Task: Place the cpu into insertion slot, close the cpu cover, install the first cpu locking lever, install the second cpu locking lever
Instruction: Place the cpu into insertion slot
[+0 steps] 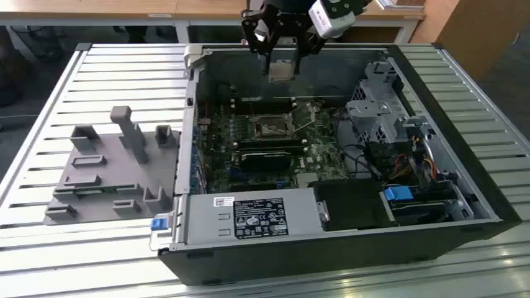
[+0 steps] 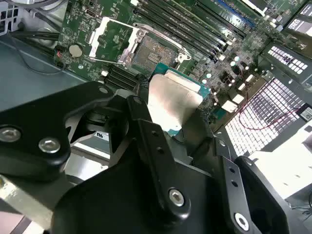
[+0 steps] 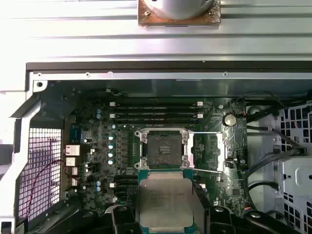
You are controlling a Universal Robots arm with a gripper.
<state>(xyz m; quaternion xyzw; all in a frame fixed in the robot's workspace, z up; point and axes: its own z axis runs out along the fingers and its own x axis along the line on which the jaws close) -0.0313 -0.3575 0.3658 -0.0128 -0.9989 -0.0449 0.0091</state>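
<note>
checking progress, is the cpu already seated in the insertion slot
No, the cpu is held in the jaws, apart from the empty insertion slot.

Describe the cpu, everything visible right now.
The cpu is a flat square chip with a dull silver-grey metal face and a thin green board edge showing round it. The gripper clamps it on two opposite sides. It hangs level above the open case, not in the socket, which sits bare with its cover swung open. Nothing else touches it.
</note>
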